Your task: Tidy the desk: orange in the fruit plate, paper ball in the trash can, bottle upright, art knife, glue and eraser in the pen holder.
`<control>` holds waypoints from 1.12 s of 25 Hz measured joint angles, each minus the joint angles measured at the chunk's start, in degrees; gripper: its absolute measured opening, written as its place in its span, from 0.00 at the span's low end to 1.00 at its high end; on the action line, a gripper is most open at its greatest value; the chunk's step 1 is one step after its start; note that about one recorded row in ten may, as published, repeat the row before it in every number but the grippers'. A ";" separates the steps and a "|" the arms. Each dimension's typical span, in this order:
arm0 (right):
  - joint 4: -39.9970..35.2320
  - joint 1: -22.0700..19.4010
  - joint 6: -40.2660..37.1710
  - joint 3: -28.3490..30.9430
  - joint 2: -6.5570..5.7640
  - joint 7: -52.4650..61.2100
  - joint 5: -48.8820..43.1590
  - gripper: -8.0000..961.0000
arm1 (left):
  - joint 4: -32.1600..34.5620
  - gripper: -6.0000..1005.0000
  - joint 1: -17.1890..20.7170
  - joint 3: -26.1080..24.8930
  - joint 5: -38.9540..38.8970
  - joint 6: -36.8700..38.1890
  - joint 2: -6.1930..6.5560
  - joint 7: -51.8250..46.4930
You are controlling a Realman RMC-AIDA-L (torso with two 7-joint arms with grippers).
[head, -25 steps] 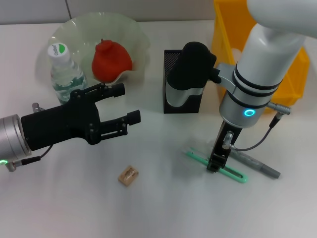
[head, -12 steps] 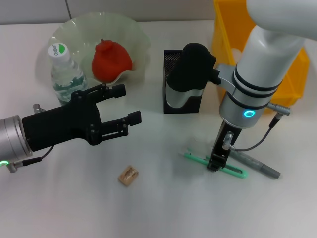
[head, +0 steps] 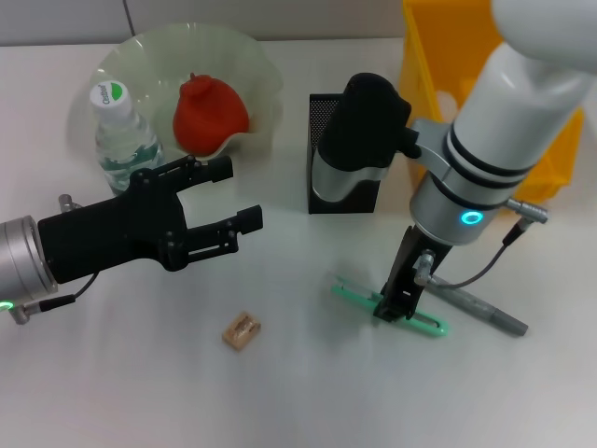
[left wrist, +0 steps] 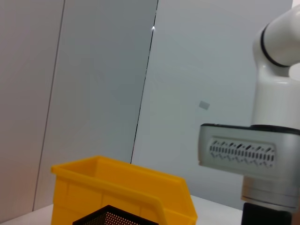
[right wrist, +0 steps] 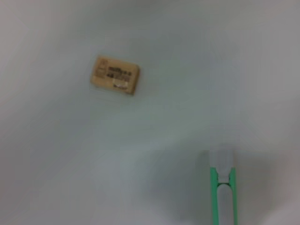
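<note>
My right gripper (head: 393, 306) pinches the slim green plastic art knife (head: 387, 306) (on the white desk (head: 298, 383)); left gripper (head: 222, 201) hovers spread

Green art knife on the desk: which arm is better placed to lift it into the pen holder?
Right. The right gripper is already on the art knife, beside the pen holder; the left gripper hovers open, farther away.
</note>
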 joint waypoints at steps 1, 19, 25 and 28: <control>-2.68 -2.07 -0.38 0.17 -0.13 0.00 0.00 0.18 | 0.00 0.78 0.01 0.00 0.00 0.00 0.00 0.00; -10.71 -18.35 0.11 19.16 -0.37 -18.89 20.18 0.18 | 0.06 0.78 -0.56 0.02 -0.23 0.00 -0.10 0.00; -7.00 -21.79 0.99 25.63 -0.39 -28.32 31.66 0.18 | 0.04 0.78 -0.59 0.02 -0.29 0.01 -0.10 0.00; -4.55 -22.83 0.94 28.32 -0.45 -33.43 38.57 0.18 | 0.01 0.78 -0.68 0.02 -0.34 0.01 -0.09 0.00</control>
